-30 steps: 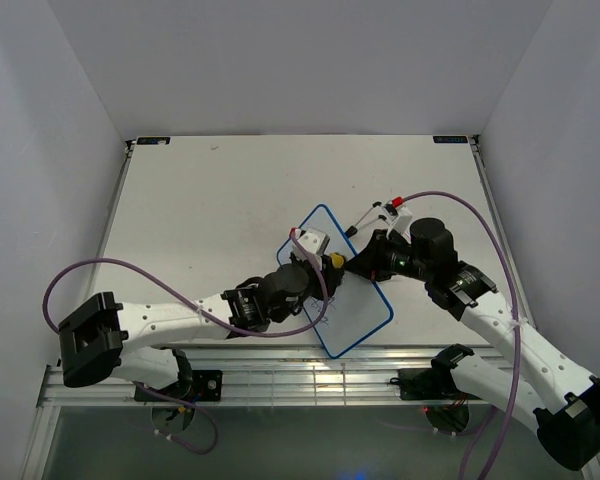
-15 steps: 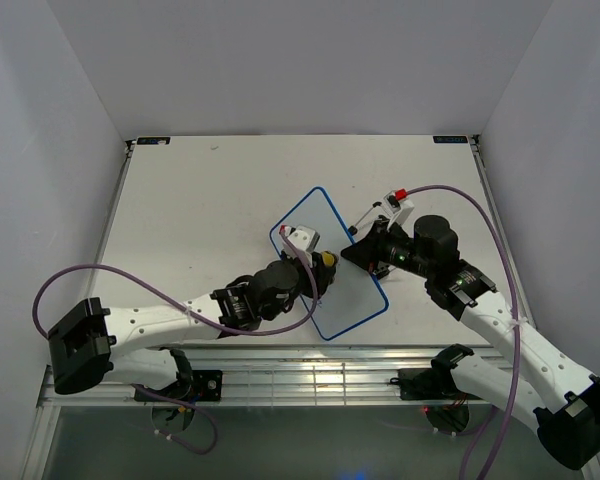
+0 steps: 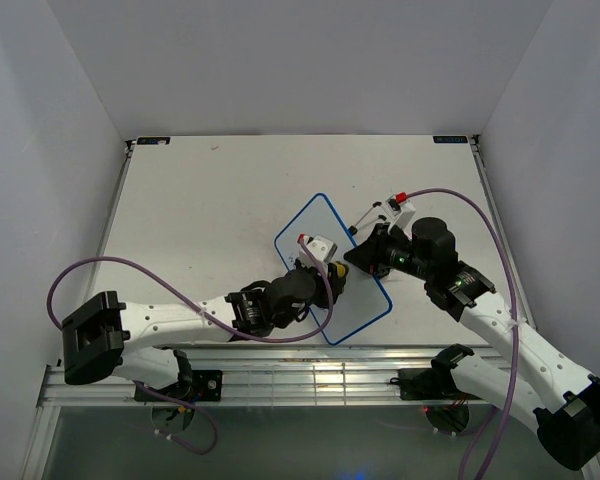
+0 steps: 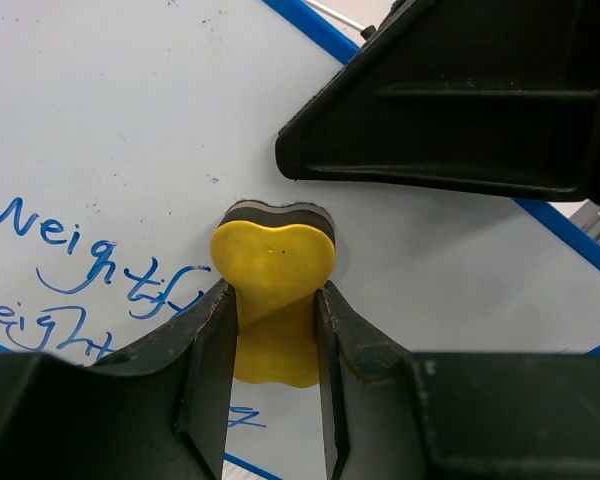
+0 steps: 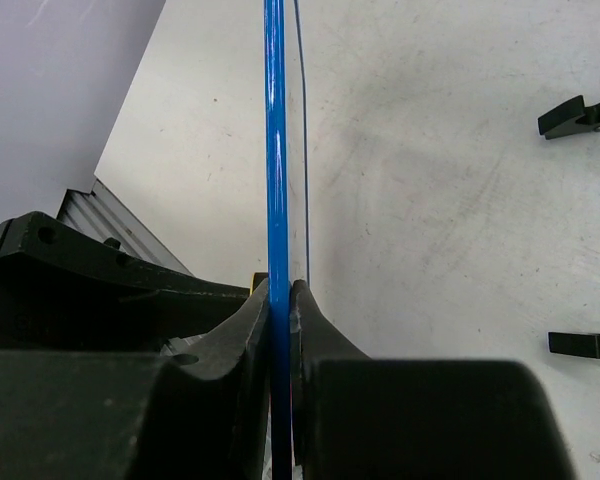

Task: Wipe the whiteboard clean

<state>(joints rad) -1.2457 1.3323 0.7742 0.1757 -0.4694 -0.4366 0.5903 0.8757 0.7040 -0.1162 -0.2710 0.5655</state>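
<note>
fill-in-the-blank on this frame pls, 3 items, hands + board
1. The left hand grips a ___ eraser pressed against the whiteboard.
2. The right hand is shut on the whiteboard's ___ rim.
3. In the left wrist view, the writing lies to the ___ of the eraser.

Missing words: yellow; blue; left

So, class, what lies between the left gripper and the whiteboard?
The yellow eraser: the left gripper clamps it, its dark pad against the whiteboard. The left wrist view shows this.
</note>
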